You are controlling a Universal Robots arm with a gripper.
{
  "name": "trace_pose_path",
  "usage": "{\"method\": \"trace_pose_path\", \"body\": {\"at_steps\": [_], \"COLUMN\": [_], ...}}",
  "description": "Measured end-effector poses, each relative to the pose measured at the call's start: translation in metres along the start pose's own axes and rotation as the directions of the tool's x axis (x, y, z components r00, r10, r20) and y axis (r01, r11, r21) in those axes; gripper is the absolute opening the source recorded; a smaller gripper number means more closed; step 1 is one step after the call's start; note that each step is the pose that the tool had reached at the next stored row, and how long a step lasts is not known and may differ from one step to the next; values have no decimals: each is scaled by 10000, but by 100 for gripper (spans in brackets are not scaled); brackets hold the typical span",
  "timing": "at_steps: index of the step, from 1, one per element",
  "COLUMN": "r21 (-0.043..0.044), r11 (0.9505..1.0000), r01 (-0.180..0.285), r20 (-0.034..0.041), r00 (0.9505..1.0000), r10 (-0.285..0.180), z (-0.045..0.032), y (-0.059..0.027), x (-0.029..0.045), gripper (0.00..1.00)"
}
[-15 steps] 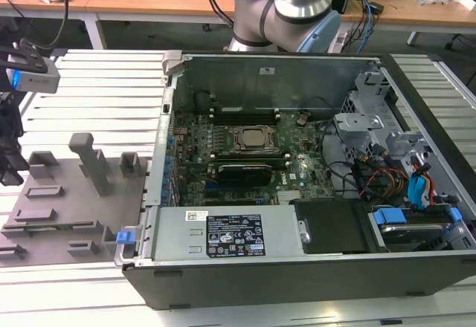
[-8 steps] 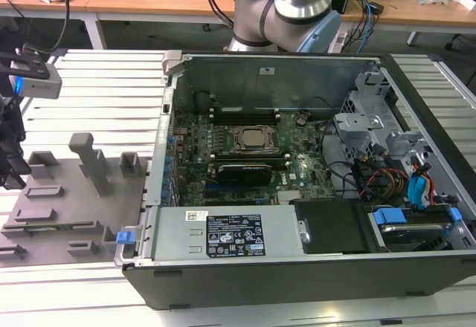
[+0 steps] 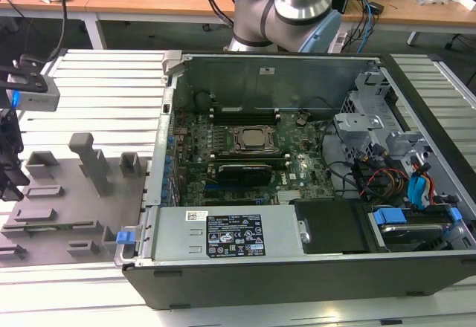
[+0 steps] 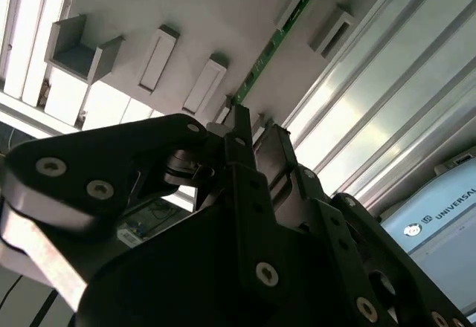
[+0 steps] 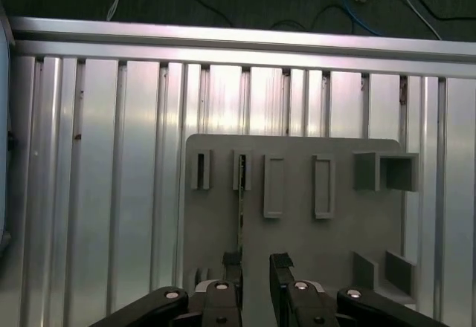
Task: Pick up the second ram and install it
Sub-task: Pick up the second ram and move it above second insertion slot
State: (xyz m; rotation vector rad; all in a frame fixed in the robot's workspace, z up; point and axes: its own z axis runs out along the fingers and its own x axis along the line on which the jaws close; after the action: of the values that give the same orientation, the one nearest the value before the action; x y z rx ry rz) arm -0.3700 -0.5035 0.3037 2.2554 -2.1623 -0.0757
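Gripper above the tray, ram ungrasped.
The gripper [image 5: 256, 258] hangs released, fingers apart, over the gray tray [image 5: 208, 223] on the counter; the ram [image 5: 241, 193] stands on edge in a tray slot, near one fingertip.

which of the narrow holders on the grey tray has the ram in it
The holder with the thin green ram edge-on in it, lined up with one of the fingers. The other narrow holders show bare grey pockets.
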Motion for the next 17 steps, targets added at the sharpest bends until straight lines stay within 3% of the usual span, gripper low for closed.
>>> {"method": "trace_pose_path", "body": {"at_steps": [17], "r21": [1], "r11": [10000], "r01": [1], "r20": [0], "r00": [10000], "r10": [-1], "z": [161], "y": [-31], "x": [9], "gripper": [30]}}
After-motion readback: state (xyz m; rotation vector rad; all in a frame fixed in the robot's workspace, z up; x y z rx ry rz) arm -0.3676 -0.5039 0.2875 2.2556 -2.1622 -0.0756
